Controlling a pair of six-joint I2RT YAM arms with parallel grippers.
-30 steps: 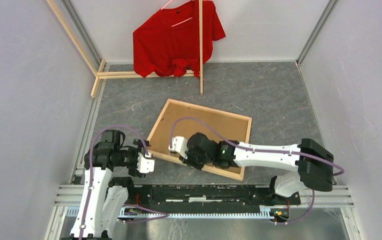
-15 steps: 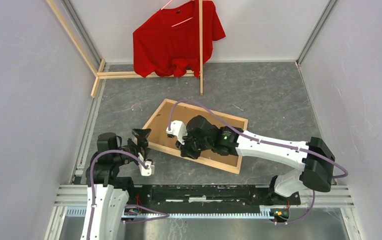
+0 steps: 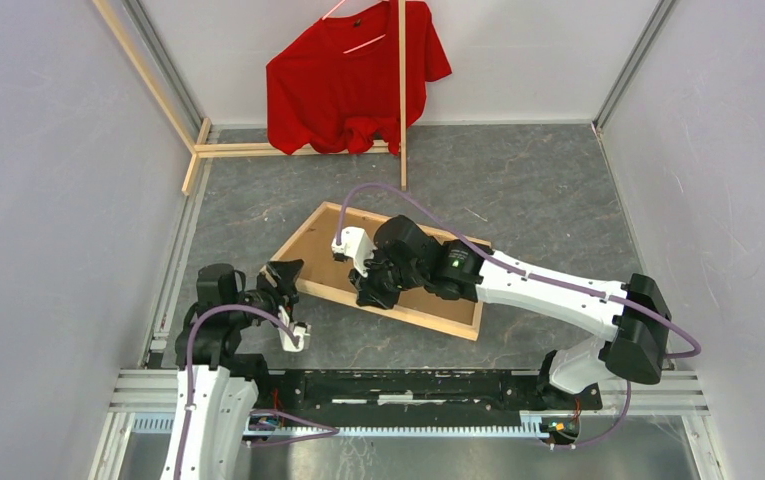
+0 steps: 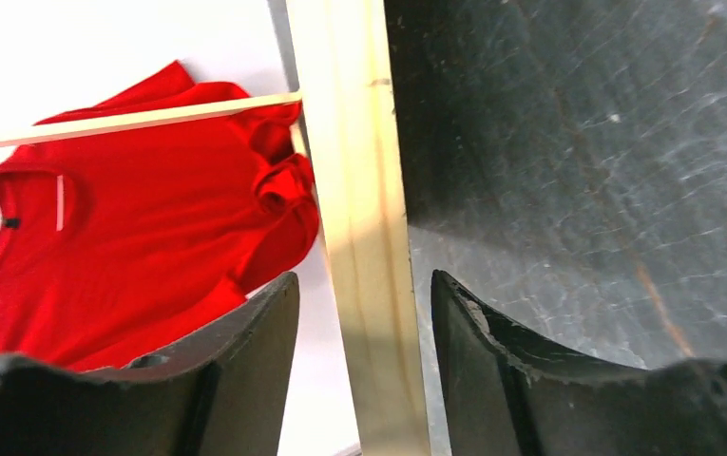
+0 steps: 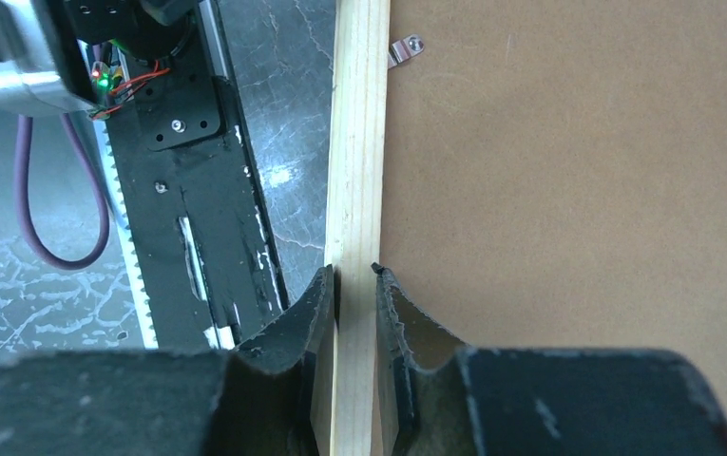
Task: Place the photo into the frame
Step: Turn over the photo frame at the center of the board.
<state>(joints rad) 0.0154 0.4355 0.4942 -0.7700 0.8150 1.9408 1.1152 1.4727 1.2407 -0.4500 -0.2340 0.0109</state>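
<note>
— Looking down on a grey marbled table (image 3: pixel 558 190) first, walled in white. Anything big at the back?
— Hung on the rear wall, a red shirt (image 3: pixel 348 85), with loose light-wood slats (image 3: pixel 402 100) crossing it and lying beside it.
— And the frame (image 3: pixel 423 317)?
— Tilted askew over the middle of the table, close in front of both arms, with a brown backing board (image 3: pixel 323 255) filling it. Its near side is lifted.
— Held?
— Pinched by the right gripper (image 3: pixel 366 293) on the near wooden strip. Seen from the wrist, both fingers pressed tight against the two sides of that strip, board on one side, table and black base rail (image 5: pixel 198 190) on the other.
— Left gripper (image 3: pixel 283 278)?
— Placed at the frame's near-left corner, jaws apart, straddling a strip with a gap on either side. Touching nothing, as far as can be seen.
— Smallest bit?
— A little metal clip (image 5: pixel 402 49) at the board's edge, just beside the strip.
</note>
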